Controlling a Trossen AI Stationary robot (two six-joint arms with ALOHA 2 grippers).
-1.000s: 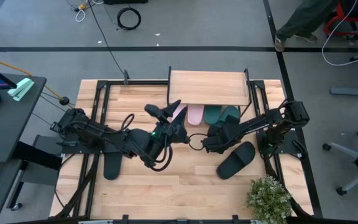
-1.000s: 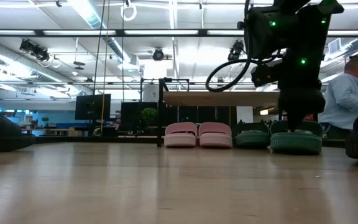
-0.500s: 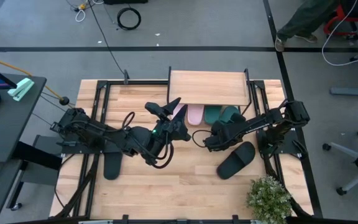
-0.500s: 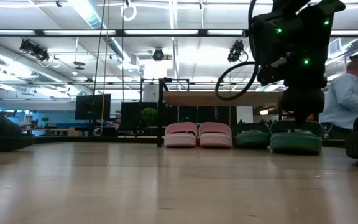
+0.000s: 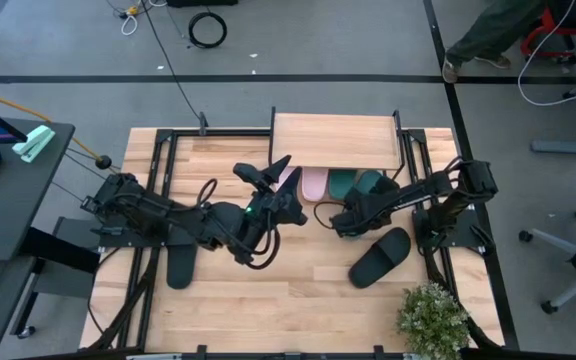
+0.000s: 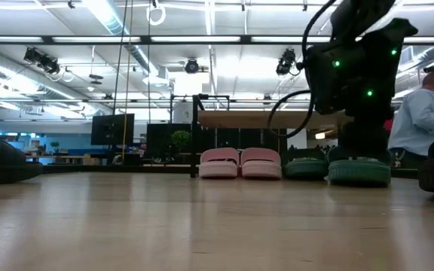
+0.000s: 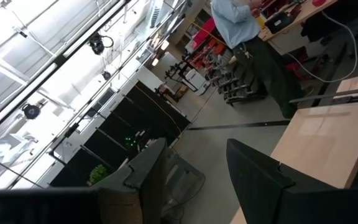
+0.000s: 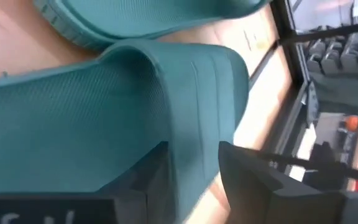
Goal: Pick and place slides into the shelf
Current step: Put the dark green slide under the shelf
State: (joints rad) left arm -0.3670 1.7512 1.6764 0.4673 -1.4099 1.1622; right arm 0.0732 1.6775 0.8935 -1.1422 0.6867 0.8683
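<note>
Clearly nearest, the right gripper [image 5: 346,221] has its fingers part open at the strap of the second teal-green rubber slide [image 8: 104,93], lengthwise toward the low wooden-topped shelf [image 5: 335,139] just beyond it.

Under the shelf [image 5: 335,139] the left part is filled by two pink slides [image 6: 239,162] and a teal slide [image 6: 306,167]; the right pincer [image 5: 346,219] with a second teal slide [image 6: 359,171] blocks the front there. The front middle of the bench [image 5: 268,310] is bare. Black slides [image 5: 379,257] lie right and left [image 5: 179,267].
</note>
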